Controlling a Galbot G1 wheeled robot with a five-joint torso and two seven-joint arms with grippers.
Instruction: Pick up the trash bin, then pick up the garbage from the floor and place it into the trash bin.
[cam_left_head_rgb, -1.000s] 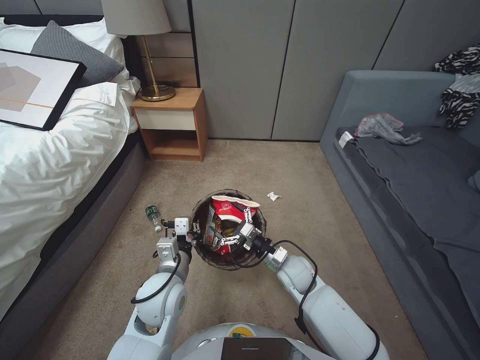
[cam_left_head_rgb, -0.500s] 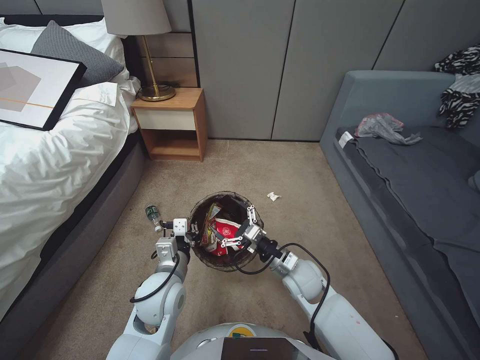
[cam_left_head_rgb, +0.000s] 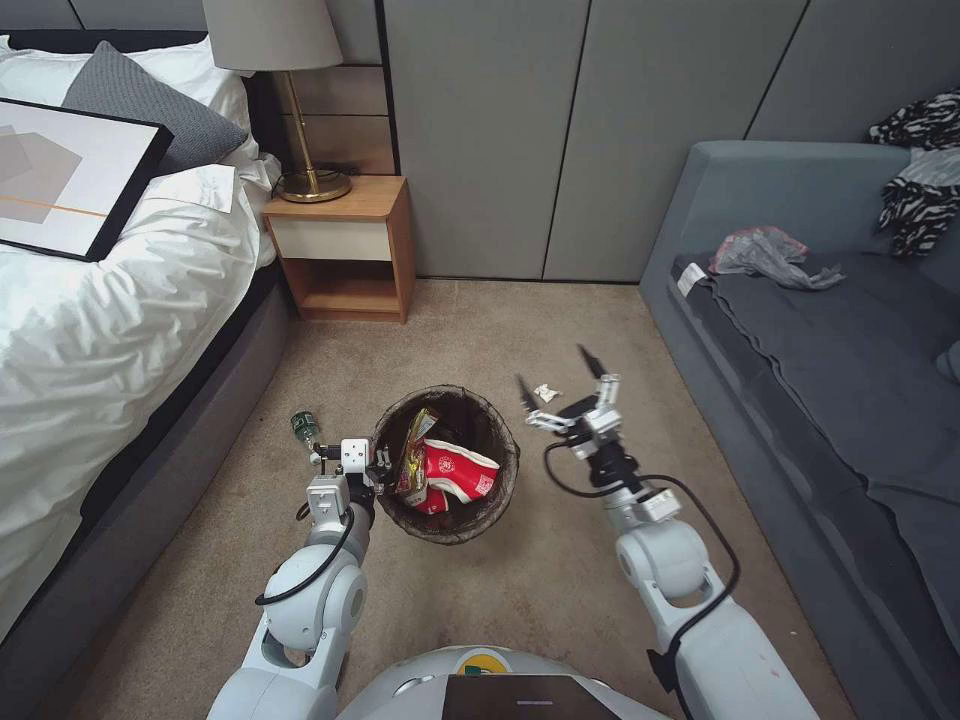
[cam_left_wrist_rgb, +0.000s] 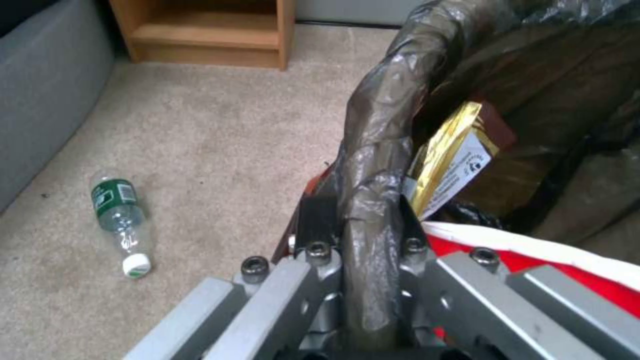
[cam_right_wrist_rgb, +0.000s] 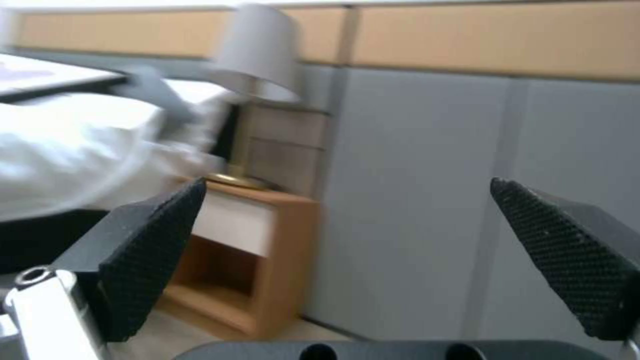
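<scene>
Now the left gripper (cam_left_wrist_rgb: 363, 280) pinches the light trash bin (cam_left_head_rgb: 505, 490) rim; right gripper (cam_left_head_rgb: 565, 400), wide open, holds nothing (crumpled paper (cam_left_head_rgb: 546, 393) looks soft, easy to pinch).

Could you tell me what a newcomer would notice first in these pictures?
The trash bin at mid-floor, its rim clamped by the left gripper, with a red-and-white paper cup inside. To its right the right gripper hovers with fingers spread; a green bottle lies by the bed.
</scene>
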